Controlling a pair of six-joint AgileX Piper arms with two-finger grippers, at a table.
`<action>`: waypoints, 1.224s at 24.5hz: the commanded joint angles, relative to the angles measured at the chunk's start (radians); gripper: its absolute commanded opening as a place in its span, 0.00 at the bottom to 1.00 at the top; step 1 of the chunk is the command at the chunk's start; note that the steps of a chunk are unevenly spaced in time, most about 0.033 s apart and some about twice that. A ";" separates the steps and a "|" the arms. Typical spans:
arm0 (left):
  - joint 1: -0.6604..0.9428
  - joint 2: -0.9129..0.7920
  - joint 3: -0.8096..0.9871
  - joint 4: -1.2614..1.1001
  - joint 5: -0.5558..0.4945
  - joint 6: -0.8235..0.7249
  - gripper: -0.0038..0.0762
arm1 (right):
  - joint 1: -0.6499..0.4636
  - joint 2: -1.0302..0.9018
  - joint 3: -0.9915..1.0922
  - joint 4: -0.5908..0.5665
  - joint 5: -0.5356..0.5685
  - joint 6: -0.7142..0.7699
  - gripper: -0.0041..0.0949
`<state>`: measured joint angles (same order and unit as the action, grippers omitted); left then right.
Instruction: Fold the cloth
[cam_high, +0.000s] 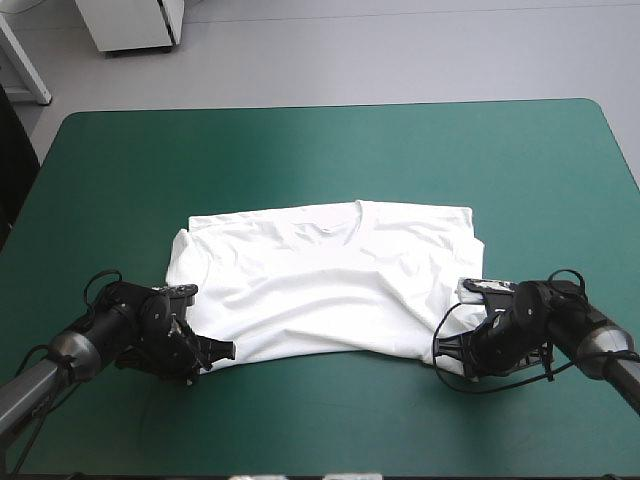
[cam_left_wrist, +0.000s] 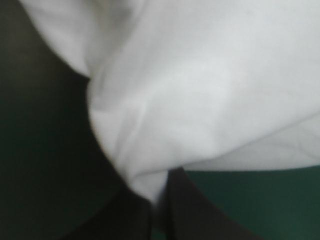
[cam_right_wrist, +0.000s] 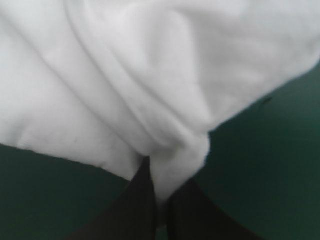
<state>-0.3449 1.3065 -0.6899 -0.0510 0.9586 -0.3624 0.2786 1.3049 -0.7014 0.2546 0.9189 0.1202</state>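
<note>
High view gives me the white rectangular cloth spread nearly flat at the middle of the table with the teal-green cover (cam_high: 320, 150). One plain edge points to the table's far edge and another to the near edge. Shallow creases run slantwise across the cloth. The left gripper (cam_high: 218, 350), with its broad black fin-shaped fingers, sits low on the table at the near-side corner nearer the table's left edge. The right gripper (cam_high: 447, 352) sits at the corner nearer the right edge. In my left wrist view the left gripper (cam_left_wrist: 160, 202) is pinched almost closed on a peak of white fabric. The right wrist view shows the right gripper (cam_right_wrist: 159, 197) clamping a bunched, rolled fold the same way.
</note>
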 joint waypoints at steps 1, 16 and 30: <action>0.002 -0.018 -0.075 0.139 0.048 0.021 0.04 | 0.004 -0.021 -0.091 -0.035 0.073 0.020 0.02; 0.004 0.071 -0.611 0.392 0.040 0.137 0.04 | 0.003 0.023 -0.549 -0.276 -0.051 0.060 0.02; 0.015 0.473 -0.917 0.550 -0.024 0.090 0.04 | -0.075 0.403 -0.851 -0.280 -0.121 0.026 0.02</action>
<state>-0.3423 1.7624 -1.5224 0.4590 0.9649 -0.2593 0.2141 1.6839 -1.4719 -0.0108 0.8314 0.1685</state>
